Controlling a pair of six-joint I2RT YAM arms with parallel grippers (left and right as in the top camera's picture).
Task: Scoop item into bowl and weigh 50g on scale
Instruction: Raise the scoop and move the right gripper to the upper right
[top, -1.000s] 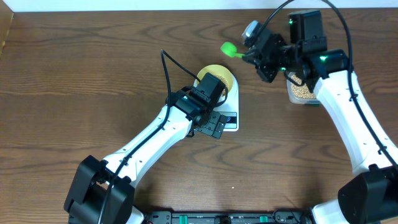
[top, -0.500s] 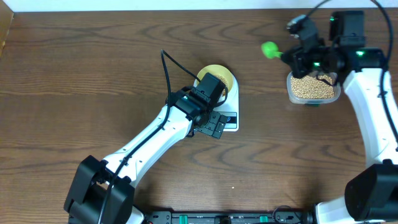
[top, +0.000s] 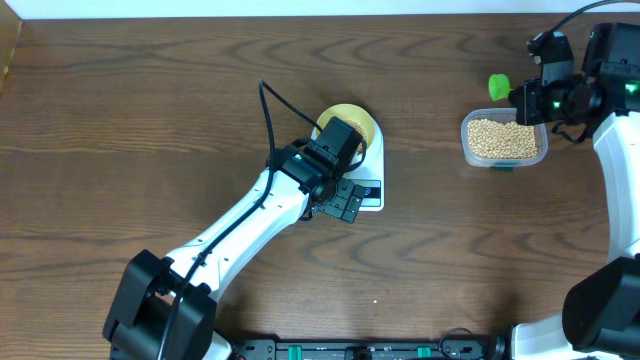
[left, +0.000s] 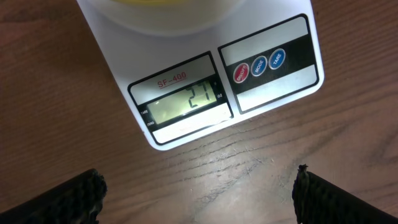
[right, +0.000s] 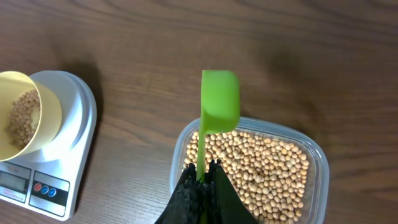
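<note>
Pinching the green scoop (right: 219, 99) by its handle, my right gripper (right: 200, 179) holds the cup over the tub's (right: 318, 163) far rim, beans (right: 261, 168) just nearer; left gripper (left: 198, 186) hangs spread beside the scale (left: 280, 81).

**Table** (top: 120, 120): dark brown wood-grain surface that fills almost the whole overhead view, with its grain running left to right.

**Tub** (top: 464, 140): clear plastic, rounded-rectangular, standing on the table at the far right.

**Scoop** (top: 498, 86): bright green. In the overhead view it lies just beyond the middle of the tub's far rim. In the right wrist view its cup overlaps the tub's far rim, and its thin handle runs back across the tub toward the camera. Its height above the tub cannot be told.

**White strip** (top: 300, 8): borders the table's far edge.

**Black rail** (top: 360, 350): runs along the table's near edge, at centre.
</note>
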